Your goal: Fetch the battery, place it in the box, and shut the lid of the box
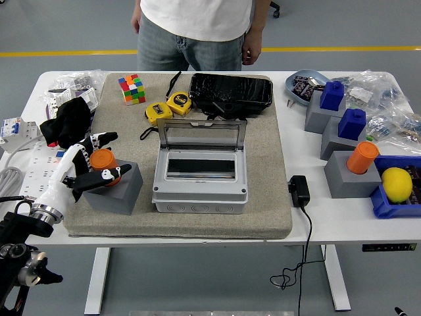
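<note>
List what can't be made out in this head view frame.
- Whether the left hand actually grips the orange battery: its fingers cover the sides.
- Battery's lower part: sunk in the grey holder.
- Grey box interior: dark, and glare on the open lid.
- Items in the clear bags: too small.
- Person: cut off by the top edge.
- Right hand: out of frame.
</note>
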You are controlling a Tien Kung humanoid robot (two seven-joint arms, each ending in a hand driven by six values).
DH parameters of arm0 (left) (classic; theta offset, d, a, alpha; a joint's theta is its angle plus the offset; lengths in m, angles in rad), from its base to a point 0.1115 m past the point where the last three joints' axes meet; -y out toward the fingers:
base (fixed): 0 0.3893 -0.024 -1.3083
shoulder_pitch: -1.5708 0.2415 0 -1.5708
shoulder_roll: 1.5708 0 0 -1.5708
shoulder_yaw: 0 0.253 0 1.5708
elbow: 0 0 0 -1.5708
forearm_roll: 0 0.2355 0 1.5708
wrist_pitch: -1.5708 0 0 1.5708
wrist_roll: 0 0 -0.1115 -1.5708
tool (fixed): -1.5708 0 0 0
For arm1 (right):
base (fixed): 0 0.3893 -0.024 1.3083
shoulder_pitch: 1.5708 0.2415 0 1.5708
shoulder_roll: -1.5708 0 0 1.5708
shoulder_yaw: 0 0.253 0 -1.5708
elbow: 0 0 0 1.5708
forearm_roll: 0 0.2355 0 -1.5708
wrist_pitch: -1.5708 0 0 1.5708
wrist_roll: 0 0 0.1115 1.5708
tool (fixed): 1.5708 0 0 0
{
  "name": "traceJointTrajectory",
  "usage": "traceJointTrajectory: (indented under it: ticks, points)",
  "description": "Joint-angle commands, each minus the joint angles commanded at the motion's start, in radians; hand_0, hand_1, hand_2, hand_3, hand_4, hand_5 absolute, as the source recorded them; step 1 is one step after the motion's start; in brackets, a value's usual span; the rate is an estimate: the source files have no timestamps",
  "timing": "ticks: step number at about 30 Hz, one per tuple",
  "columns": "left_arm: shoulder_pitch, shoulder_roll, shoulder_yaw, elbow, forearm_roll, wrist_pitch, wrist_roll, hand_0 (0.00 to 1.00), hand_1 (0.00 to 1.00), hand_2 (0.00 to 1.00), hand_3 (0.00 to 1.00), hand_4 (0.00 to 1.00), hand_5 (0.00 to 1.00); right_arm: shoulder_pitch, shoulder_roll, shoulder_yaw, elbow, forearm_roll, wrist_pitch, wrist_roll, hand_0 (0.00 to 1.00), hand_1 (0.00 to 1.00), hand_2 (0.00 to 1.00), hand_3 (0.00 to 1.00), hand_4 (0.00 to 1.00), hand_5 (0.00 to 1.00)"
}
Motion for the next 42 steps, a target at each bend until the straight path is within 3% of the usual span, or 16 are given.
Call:
traceJointTrajectory:
  ticks: [1,2,7,8,13,14,31,32,37,38,42]
  points:
    - [0.000,0.000,0.001,0.001,-0.002,0.001,0.000,0.921,0.922,0.811,0.734,0.998,0.005,0.001,0.000,0.000,0.000,0.000,-0.001,0.000,0.821,0.801,0.766,0.767,0.998,0.998]
    - [0.000,-0.001,0.003,0.002,-0.004,0.003,-0.001,0.819,0.869,0.791,0.723,0.998,0.008,0.001,0.000,0.001,-0.001,0.000,-0.001,0.001,0.823,0.805,0.766,0.768,0.998,0.998]
    - [-0.001,-0.005,0.009,0.003,-0.013,0.008,-0.004,0.819,0.869,0.791,0.723,0.998,0.008,0.001,-0.001,0.002,-0.001,0.000,-0.001,0.000,0.823,0.805,0.766,0.768,0.998,0.998]
    - [-0.002,-0.005,0.010,0.004,-0.015,0.009,-0.005,0.738,0.813,0.753,0.692,0.998,0.007,0.001,-0.001,0.003,-0.001,0.000,-0.001,0.000,0.823,0.804,0.766,0.765,0.998,0.998]
    - [-0.001,-0.007,0.017,0.007,-0.030,0.019,-0.010,0.738,0.813,0.753,0.692,0.998,0.007,0.001,0.001,0.006,0.000,-0.003,0.000,0.000,0.823,0.804,0.766,0.765,0.998,0.998]
    - [-0.001,-0.008,0.021,0.008,-0.035,0.021,-0.011,0.683,0.765,0.691,0.656,0.998,0.004,0.001,0.001,0.007,0.000,-0.003,0.000,0.000,0.822,0.805,0.766,0.766,0.998,0.998]
    - [0.003,-0.007,0.068,0.031,-0.080,0.056,-0.027,0.661,0.737,0.618,0.593,0.998,0.002,0.000,-0.001,0.006,-0.003,-0.001,0.003,0.002,0.822,0.806,0.767,0.766,0.998,0.998]
    - [0.003,-0.006,0.069,0.031,-0.079,0.058,-0.027,0.563,0.659,0.506,0.459,0.998,0.002,0.000,-0.001,0.006,-0.003,-0.001,0.003,0.002,0.823,0.807,0.767,0.766,0.998,0.998]
    - [0.003,-0.007,0.074,0.030,-0.069,0.075,-0.027,0.563,0.659,0.506,0.459,0.998,0.002,-0.001,-0.001,0.009,-0.003,-0.003,0.004,0.002,0.823,0.807,0.767,0.766,0.998,0.998]
    - [0.002,-0.007,0.075,0.030,-0.069,0.079,-0.027,0.419,0.569,0.413,0.368,0.998,0.002,-0.001,-0.001,0.010,-0.003,-0.004,0.004,0.002,0.823,0.805,0.767,0.767,0.998,0.998]
    - [0.000,-0.007,0.079,0.028,-0.064,0.095,-0.027,0.419,0.569,0.413,0.368,0.998,0.002,-0.001,-0.001,0.013,-0.004,-0.004,0.004,0.002,0.823,0.805,0.767,0.767,0.998,0.998]
